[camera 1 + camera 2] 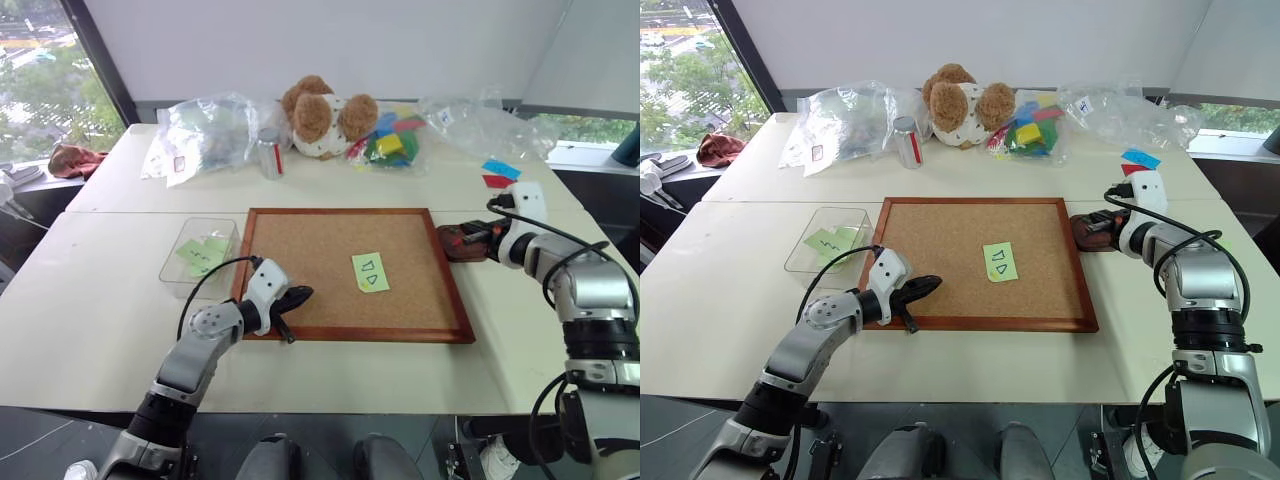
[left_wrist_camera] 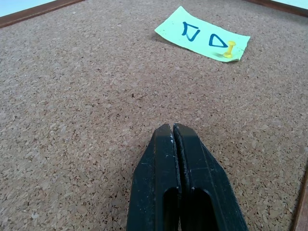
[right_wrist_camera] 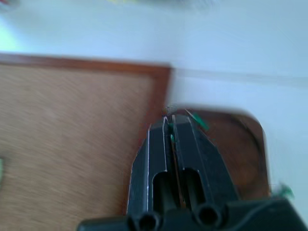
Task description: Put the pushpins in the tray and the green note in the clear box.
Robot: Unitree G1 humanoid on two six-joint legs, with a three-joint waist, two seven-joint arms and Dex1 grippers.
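- My left gripper point(image 2: 173, 126) is nearest: its two black fingers are pressed together with nothing between them, tips low over the cork board point(image 1: 300, 270) near its front left corner; I can't tell whether they touch the cork.
- Ahead of those tips, well apart across bare cork, lies the green note point(image 2: 202, 33) with its two dark triangles, flat on the board right of centre.
- A yellow pin point(image 2: 229, 49) stands in the note's edge beside one triangle.
- My right gripper point(image 3: 169, 121) is closed too, and a bit of green point(image 3: 172, 138) shows in the slit between the fingers; I can't tell what it is.
- Those tips hang over the tray point(image 3: 240, 144), which sits on the table just beside the board's right frame, at its far corner.
- A green pushpin point(image 3: 199, 121) shows by my right fingertips, over the tray's reddish inside.
- The clear box point(image 1: 185, 250) sits on the white table point(image 1: 90, 330), just off the board's left frame, with scribbled light-green notes point(image 1: 203, 255) inside it.
- The triangle note is on the board, well apart from that box.
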